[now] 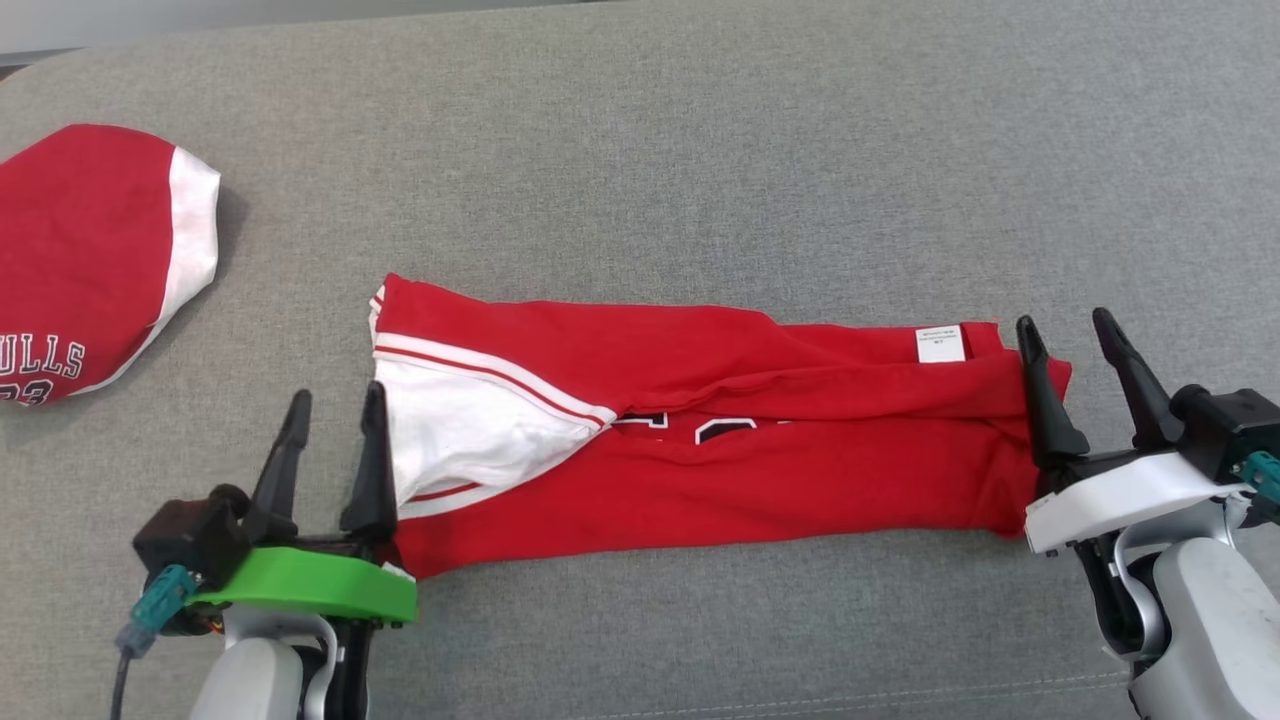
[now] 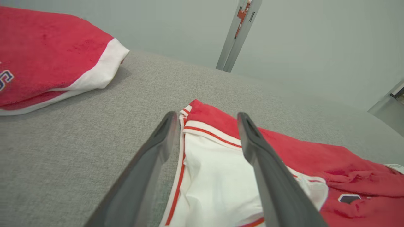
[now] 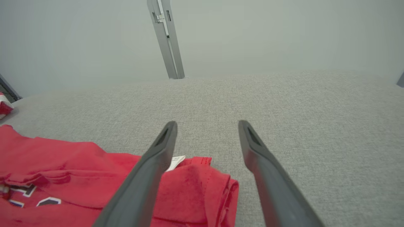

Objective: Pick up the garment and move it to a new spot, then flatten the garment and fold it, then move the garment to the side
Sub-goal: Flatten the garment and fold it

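Red garment [image 1: 700, 480] folded lengthwise on grey cushion [image 1: 700, 150]; left gripper [image 1: 337, 392], right gripper [image 1: 1065, 318] both spread, gripping nothing.

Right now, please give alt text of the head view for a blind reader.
A long folded red garment lies on a grey surface, the open left gripper and open right gripper at its ends. Another red shirt lies far left.

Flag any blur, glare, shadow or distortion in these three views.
Head view: even light, sharp, no glare, soft shadow beside the second red shirt. Left wrist view: wide-angle bends the far edge of the grey surface; left tool soft up close. Right wrist view: hazy wall, right tool soft too, folded shirt clear.
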